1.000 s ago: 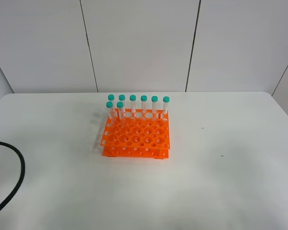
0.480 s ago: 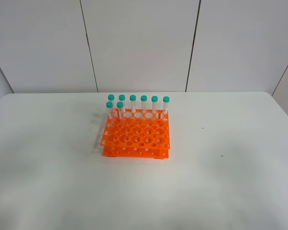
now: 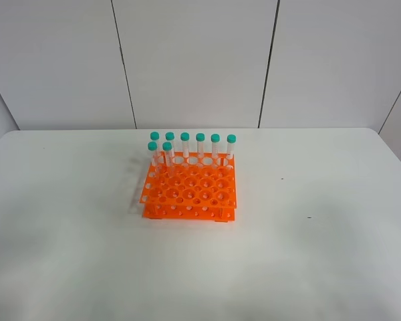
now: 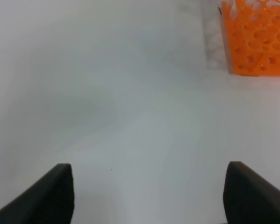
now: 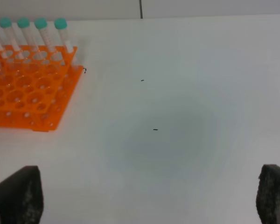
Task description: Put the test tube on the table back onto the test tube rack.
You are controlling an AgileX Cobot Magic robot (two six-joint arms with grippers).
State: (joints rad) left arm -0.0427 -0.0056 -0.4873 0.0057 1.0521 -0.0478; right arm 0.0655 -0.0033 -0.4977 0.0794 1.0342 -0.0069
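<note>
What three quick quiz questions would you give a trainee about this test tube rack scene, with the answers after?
1. True or false: in the high view, a capped tube lies flat on the table.
2. How many teal-capped tubes stand in the test tube rack? A: five. B: eight. C: eleven.
3. Fill in: the fingers of the left gripper and the right gripper are both ____ (open or shut).

Key: 1 false; 2 B; 3 open.
</note>
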